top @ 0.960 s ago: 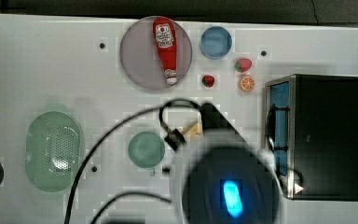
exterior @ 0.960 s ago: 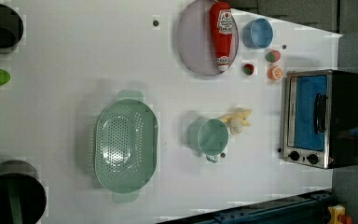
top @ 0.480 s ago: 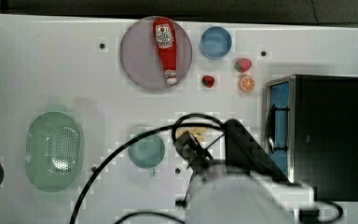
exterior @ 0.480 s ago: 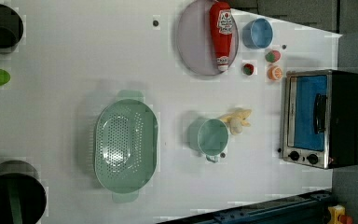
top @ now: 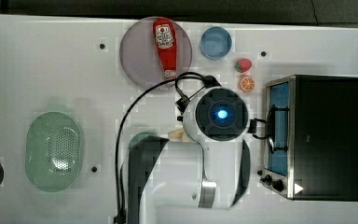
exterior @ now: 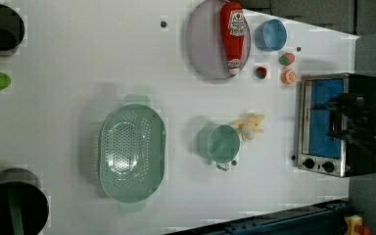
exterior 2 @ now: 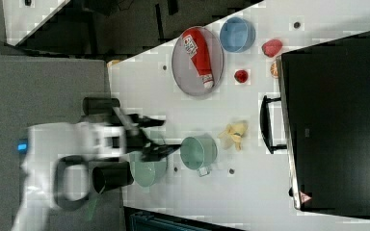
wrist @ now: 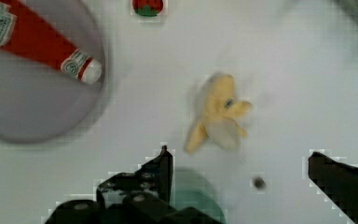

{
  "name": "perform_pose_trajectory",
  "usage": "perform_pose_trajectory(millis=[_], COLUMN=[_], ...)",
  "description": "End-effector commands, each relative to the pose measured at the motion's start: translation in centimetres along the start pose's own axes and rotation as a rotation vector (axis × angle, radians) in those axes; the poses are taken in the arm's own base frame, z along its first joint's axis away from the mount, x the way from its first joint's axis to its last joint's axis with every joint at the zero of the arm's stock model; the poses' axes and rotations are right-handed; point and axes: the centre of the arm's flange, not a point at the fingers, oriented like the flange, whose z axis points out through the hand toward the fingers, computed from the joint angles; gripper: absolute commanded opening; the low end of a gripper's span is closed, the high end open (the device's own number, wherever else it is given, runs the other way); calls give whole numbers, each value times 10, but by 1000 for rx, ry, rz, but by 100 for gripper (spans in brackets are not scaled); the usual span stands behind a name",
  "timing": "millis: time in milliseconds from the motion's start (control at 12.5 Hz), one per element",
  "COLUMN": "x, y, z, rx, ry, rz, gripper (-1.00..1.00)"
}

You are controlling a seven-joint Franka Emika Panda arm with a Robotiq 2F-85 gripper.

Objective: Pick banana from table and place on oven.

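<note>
One banana [wrist: 218,119] lies on the white surface [wrist: 298,93] just ahead of my jaws [wrist: 240,161], which stand wide apart and grip nothing; it sits between the lines of my two fingers [wrist: 161,168], apart from both. Its peel is split into pale flaps. A small dark hole [wrist: 259,182] in the surface sits between my fingers, nearer to me than the banana. A teal cup [wrist: 196,198] is right under me, beside the banana. Farther off, a ketchup bottle [wrist: 32,42] lies on a grey plate [wrist: 23,107], and a strawberry [wrist: 148,5] lies well beyond the banana. In the left view the banana [exterior: 248,127] rests between the cup [exterior: 221,143] and the oven [exterior: 337,125], touching the cup's rim or nearly so.
</note>
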Motion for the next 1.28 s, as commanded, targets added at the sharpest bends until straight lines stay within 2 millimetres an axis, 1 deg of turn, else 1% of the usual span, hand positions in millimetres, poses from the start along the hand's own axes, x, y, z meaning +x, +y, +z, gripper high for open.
perform_pose_trajectory(millis=[80,240,480,560,720,880,960,1040,1120,1280], x=[-3,-3,-5,-5,-7,-8,-9,-8,-9,-13], y=[1,1,5,6,8,8,9,8,7,7], z=[40,89,156,176,210,236,246,251,252,252], rx=[26,32,-6,-20,-34,-29,-25,-17,-4,-1], ry=[53,62,32,21,11,18,22,30,42,42], rz=[-29,-30,-30,-30,-32,-35,-37,-36,-39,-43], gripper=[100,100,100,100,100,100,100,100,92,43])
